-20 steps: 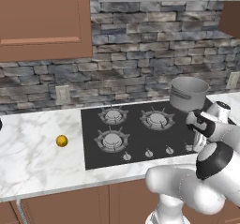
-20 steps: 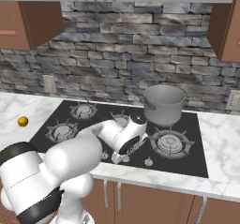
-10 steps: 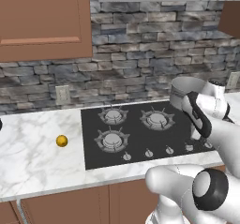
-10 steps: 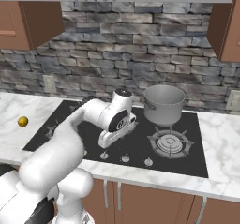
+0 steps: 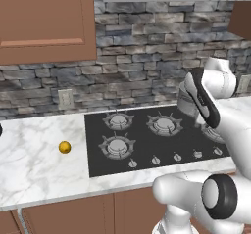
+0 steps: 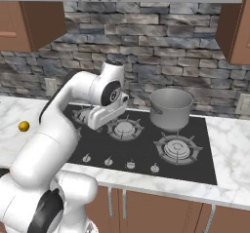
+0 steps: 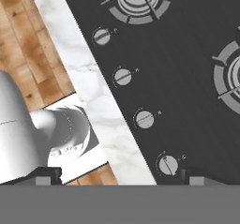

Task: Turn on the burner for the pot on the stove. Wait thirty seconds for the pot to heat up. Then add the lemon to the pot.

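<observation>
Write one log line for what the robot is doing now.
claw: open, above knobs | pot: back burner | lemon: on counter, untouched

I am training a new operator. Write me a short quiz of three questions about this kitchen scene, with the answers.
1. True or false: the lemon already lies inside the pot.
2. Where on the stove does the pot stand? A) back right burner B) front left burner C) front right burner
3. Fill in: the lemon rests on the marble ____, to the left of the stove.

Key: 1. False, it lies apart from the pot, off the stove. 2. A. 3. counter.
</observation>
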Robot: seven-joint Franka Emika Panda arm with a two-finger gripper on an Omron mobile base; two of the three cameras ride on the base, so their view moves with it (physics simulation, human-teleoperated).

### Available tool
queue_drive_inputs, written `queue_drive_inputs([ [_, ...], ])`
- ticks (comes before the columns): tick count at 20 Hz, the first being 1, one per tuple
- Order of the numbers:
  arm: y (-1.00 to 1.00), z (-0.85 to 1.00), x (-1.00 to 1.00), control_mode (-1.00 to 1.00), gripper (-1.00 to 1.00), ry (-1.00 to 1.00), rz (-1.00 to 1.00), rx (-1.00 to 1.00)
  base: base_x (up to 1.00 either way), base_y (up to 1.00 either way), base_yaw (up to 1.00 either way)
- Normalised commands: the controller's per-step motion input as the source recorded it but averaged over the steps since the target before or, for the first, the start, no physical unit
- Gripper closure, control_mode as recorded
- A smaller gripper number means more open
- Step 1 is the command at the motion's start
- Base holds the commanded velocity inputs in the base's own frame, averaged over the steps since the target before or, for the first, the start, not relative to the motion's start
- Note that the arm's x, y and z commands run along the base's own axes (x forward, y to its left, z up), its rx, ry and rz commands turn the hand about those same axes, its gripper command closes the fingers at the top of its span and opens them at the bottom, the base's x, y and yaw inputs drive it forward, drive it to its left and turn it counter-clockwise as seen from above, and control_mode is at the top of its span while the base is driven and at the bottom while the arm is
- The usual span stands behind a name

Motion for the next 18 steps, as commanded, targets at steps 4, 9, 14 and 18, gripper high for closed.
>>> queue_drive_inputs([
  [4,0.43,0.78,-0.14,-1.00,-1.00,0.00,0.03,0.00,0.00,0.00,0.00],
  [9,0.61,0.65,-0.01,-1.00,-1.00,0.00,0.00,0.00,0.00,0.00,0.00],
  [14,0.92,0.09,0.00,-1.00,-1.00,0.00,-0.05,0.00,0.00,0.00,0.00],
  [18,1.00,-0.02,0.00,-1.00,-1.00,0.02,-0.18,0.00,0.00,0.00,0.00],
])
